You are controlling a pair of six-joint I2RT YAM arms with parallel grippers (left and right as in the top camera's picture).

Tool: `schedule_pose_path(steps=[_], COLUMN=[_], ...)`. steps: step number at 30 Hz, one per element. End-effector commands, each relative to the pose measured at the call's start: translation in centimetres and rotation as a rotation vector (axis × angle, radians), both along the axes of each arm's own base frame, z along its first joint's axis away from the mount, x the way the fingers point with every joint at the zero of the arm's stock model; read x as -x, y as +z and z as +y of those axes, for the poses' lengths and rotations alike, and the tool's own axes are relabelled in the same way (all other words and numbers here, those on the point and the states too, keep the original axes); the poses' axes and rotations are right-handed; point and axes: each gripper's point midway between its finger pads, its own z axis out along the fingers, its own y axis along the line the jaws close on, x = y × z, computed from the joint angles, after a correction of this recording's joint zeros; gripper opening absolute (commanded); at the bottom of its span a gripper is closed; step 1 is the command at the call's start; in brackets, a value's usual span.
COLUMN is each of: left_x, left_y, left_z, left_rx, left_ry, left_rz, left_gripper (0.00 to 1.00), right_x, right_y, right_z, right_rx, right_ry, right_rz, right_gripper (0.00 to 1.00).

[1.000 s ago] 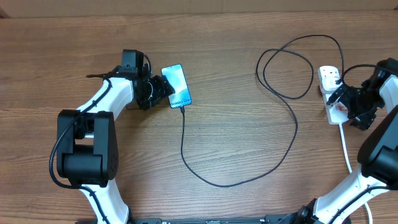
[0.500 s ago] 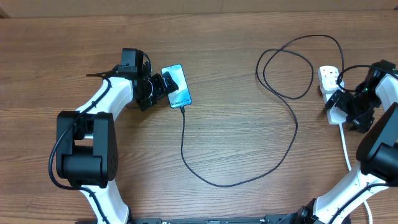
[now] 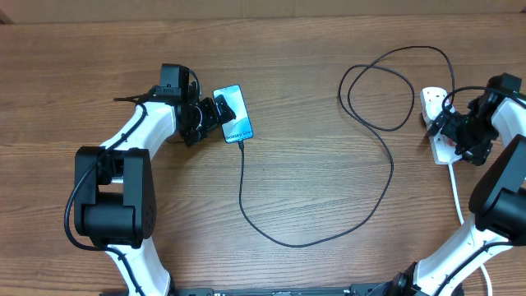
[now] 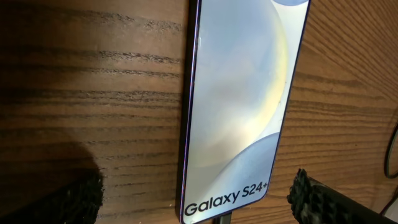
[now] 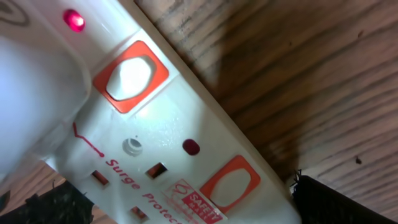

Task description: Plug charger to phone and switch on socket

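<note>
The phone (image 3: 235, 113) lies flat at the upper left, its light-blue screen (image 4: 242, 93) showing "Galaxy S24+". The charger cable (image 3: 386, 168) runs from the phone's lower end in loose loops to the socket, a white power strip (image 3: 431, 99) at the right edge. A dark connector (image 4: 222, 218) sits at the phone's bottom edge. My left gripper (image 3: 215, 115) is open, its fingers (image 4: 196, 205) either side of the phone's lower end, not touching it. My right gripper (image 3: 454, 131) is open just above the strip (image 5: 161, 124), over its orange-red switches (image 5: 129, 76). One small lamp (image 5: 73, 20) glows red and another (image 5: 191, 147) is dark.
The strip's white cord (image 3: 457, 197) runs down toward the front right. A white rounded body (image 5: 31, 93) sits on the strip's plug end. The cable's loops (image 3: 374, 90) lie between the two arms on the brown wooden table (image 3: 312, 49).
My right gripper has moved up along the power strip toward its plugged end. The left gripper has opened wider at the phone. The phone and cable have stayed put.
</note>
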Motion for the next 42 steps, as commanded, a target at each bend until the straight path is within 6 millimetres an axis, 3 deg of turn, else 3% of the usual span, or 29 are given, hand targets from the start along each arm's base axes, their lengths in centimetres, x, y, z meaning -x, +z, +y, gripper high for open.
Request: schedule_pose_path(steps=[1,16,17,18,19,20,21,24,27,31,37,38,39,40,41,42], left_x=[0.1,0.0,0.0,0.0,0.1,0.1,0.3,0.9,1.0,1.0,0.6,0.4,0.3,0.3,0.4,0.3], left_y=[0.0,-0.1,-0.1,0.0,0.0,0.0,0.1,1.1,3.4,5.7,5.0,4.6,4.2,3.9,3.6,3.5], left_z=[0.4,0.6,0.6,0.5,0.5,0.4,0.3,-0.5,-1.7,-1.5,-0.4,0.0,0.5,0.9,1.1,1.3], left_rx=[-0.019,-0.028,-0.027,-0.025,-0.022,-0.019,-0.015,0.067,0.215,0.309,0.234,0.202,0.163,0.142,0.124,0.112], left_ry=[0.008,0.011,0.011,0.009,0.008,0.002,-0.013,-0.098,-0.214,-0.303,-0.312,-0.302,-0.291,-0.279,-0.270,-0.265], left_rz=[0.002,-0.002,-0.001,-0.001,-0.001,-0.002,-0.001,-0.017,-0.098,-0.197,-0.222,-0.217,-0.210,-0.197,-0.186,-0.184], left_gripper=[1.00,1.00,0.96,0.80,0.48,0.06,0.04,0.04,0.04,0.04,0.05,0.11,0.27,0.73,1.00,1.00], right_x=[-2.8,-2.8,-2.8,-2.8,-2.8,-2.8,-2.8,-2.8,-2.8,-2.8,-2.8,-2.8,-2.8,-2.8,-2.8,-2.8], right_y=[0.9,0.9,0.9,0.9,0.9,0.9,0.9,0.9,0.9,0.9,0.9,0.9,0.9,0.9,0.9,0.9], right_z=[-3.5,-3.5,-3.5,-3.5,-3.5,-3.5,-3.5,-3.5,-3.5,-3.5,-3.5,-3.5,-3.5,-3.5,-3.5,-3.5], right_rx=[0.116,0.116,0.116,0.116,0.116,0.116,0.116,0.116,0.116,0.116,0.116,0.116,0.116,0.116,0.116,0.116], right_ry=[-0.076,-0.076,-0.076,-0.076,-0.076,-0.076,-0.076,-0.076,-0.076,-0.076,-0.076,-0.076,-0.076,-0.076,-0.076,-0.076], right_rz=[-0.111,-0.112,-0.112,-0.112,-0.112,-0.112,-0.112,-0.112,-0.111,-0.112,-0.111,-0.112,-0.112,-0.111,-0.112,-0.111], right_gripper=[1.00,1.00,1.00,1.00,1.00,1.00,1.00,1.00,1.00,1.00,1.00,1.00,1.00,1.00,1.00,1.00])
